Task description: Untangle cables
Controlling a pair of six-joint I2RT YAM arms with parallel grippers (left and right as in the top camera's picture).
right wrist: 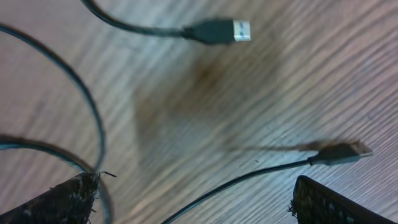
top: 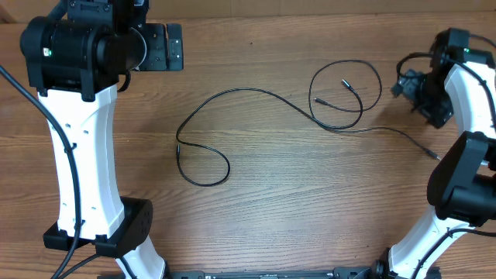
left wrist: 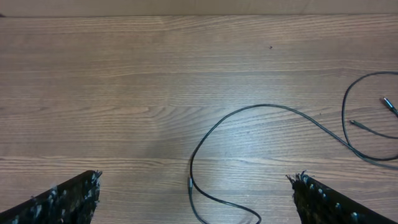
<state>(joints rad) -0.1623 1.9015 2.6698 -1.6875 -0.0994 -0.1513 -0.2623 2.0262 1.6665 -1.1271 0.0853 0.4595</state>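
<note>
Wooden table (top: 256, 201), loose cables (top: 240, 90); left end effector (left wrist: 194, 179) and right end effector (right wrist: 196, 179) gape empty.

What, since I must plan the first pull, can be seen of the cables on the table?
The cables are thin, black, flexible cords, rubber-like in look, lying slack and flat on the wooden table. One long run curls into a loose hook at the left, arcs across the middle and meets an overlapping loop at the right, where a tail trails off rightward. The right wrist view shows a silver-tipped plug and a second plug. They touch the table and each other where they cross.
</note>
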